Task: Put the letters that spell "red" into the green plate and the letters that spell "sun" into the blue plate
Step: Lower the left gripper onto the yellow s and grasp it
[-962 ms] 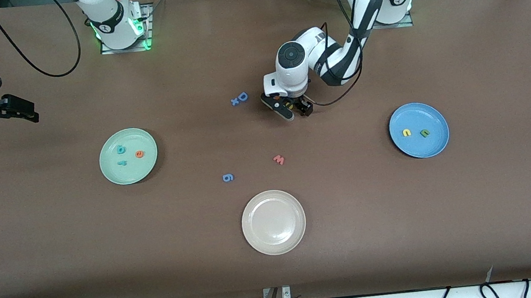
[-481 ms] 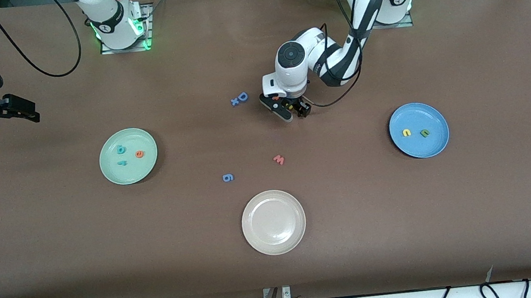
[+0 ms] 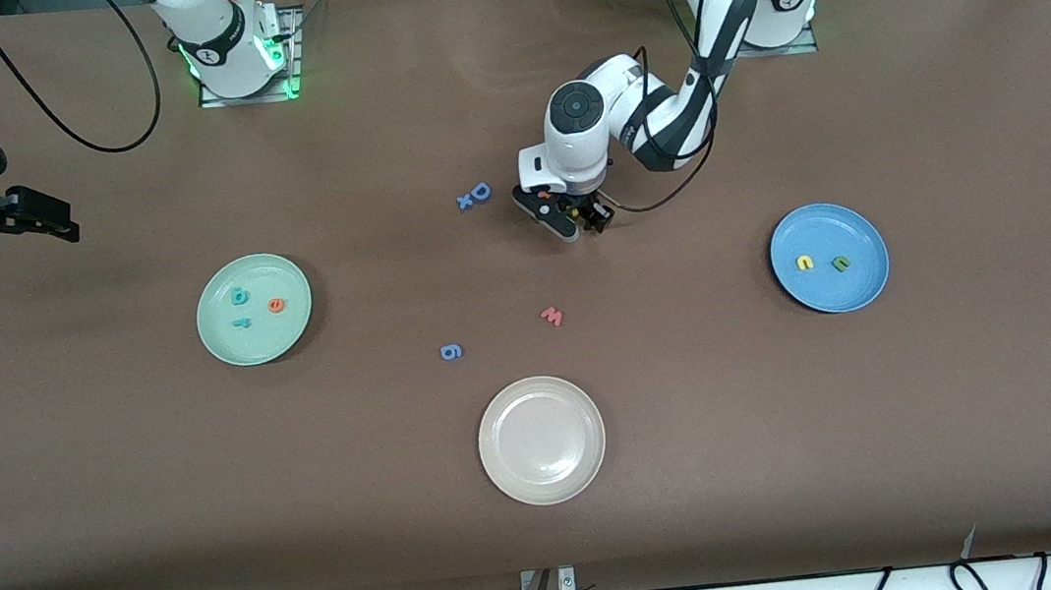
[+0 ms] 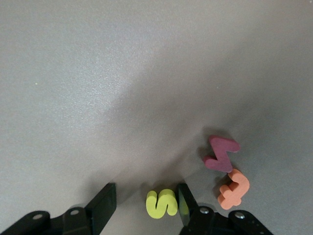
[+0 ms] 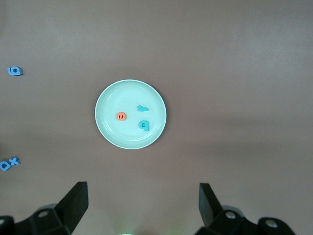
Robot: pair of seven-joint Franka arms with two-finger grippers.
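Obstacles beside yellow "s" (image 4: 162, 203): maroon letter (image 4: 221, 154), orange "t" (image 4: 234, 189), touching each other. Bare table (image 4: 122, 73) elsewhere around.

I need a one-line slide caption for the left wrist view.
Left gripper straddling the yellow "s" on the table, beside two other letters.

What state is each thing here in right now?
Green plate: holds e, d, r.
Blue plate: holds two letters.
White plate: bare.
Yellow s: flat on table, between left gripper's fingers, one finger touching it.
Right gripper: open, waiting high above the green plate.
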